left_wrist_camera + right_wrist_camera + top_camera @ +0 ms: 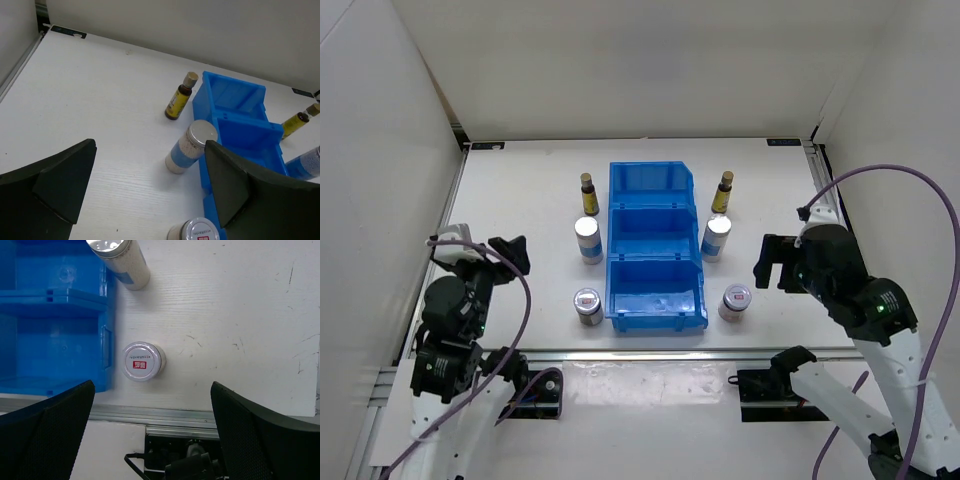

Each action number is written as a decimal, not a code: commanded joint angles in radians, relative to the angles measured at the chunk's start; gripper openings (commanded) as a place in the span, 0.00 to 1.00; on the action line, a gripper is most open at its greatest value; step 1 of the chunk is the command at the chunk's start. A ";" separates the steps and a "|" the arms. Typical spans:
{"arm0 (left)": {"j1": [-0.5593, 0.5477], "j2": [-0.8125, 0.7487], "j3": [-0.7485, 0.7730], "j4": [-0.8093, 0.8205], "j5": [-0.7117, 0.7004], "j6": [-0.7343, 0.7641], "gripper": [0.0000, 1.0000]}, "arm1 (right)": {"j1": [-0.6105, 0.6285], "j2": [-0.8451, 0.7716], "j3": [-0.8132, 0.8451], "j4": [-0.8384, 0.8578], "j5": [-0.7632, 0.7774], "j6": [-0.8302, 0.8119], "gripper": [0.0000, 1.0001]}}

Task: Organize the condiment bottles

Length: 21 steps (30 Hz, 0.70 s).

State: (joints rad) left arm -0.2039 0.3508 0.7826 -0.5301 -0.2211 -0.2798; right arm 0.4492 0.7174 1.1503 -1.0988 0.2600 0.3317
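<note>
Right wrist view: the right gripper [152, 390] points down at a slant, fingers spread wide. A grey jar [143, 361] stands just ahead between them, beside the blue bin [50, 315]. The left gripper [150, 145], tilted forward, is likewise spread, with a white-blue cylinder [190, 147] ahead and a brown bottle [179, 97] beyond. Only top external shows three containers flanking each side of the bin.

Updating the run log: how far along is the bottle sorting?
Done: nothing; the bin is empty. In hand: nothing; left gripper and right gripper are open. To do: all six, two bottles, two cylinders, two jars, standing beside the bin.
</note>
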 commanded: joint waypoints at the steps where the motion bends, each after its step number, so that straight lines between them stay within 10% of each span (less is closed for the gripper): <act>1: -0.015 -0.025 -0.023 -0.036 -0.055 -0.002 1.00 | -0.001 0.011 -0.004 0.024 -0.010 -0.013 1.00; 10: -0.103 0.010 -0.043 -0.036 -0.120 -0.041 1.00 | -0.001 0.072 -0.052 0.008 -0.142 0.056 1.00; 21: -0.103 0.011 -0.062 -0.047 -0.102 -0.081 1.00 | -0.001 0.554 -0.004 -0.050 -0.130 0.239 1.00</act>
State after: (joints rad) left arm -0.3035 0.3607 0.7368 -0.5678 -0.3073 -0.3447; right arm 0.4492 1.2751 1.1126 -1.1316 0.1326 0.4847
